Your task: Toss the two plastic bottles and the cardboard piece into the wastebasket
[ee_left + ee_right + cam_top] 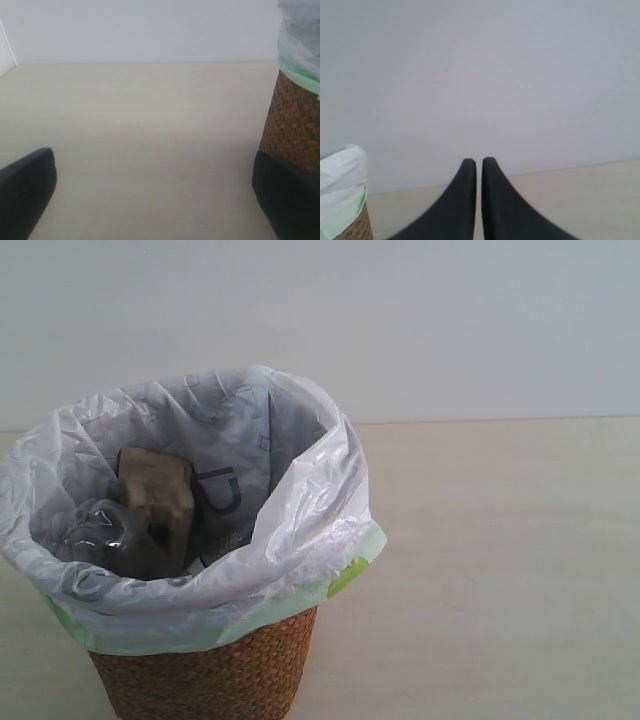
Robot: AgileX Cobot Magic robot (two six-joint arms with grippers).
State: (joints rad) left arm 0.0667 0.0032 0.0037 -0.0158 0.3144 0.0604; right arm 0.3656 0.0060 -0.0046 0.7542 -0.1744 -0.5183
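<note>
The wicker wastebasket [215, 675], lined with a white plastic bag, stands at the lower left of the exterior view. Inside it leans the grey-beige cardboard piece [155, 490], and beside it lies a clear plastic bottle [100, 530]; I cannot make out a second bottle. Neither gripper shows in the exterior view. My left gripper [155, 195] is open and holds nothing; its dark fingers [25, 192] stand far apart over bare table, with the wastebasket [295, 125] beside one of them. My right gripper [479, 162] is shut on nothing, with the wastebasket [342, 205] off to one side.
A pale beige table [500, 570] stretches to the right of the basket, and a plain white wall [400, 320] rises behind it.
</note>
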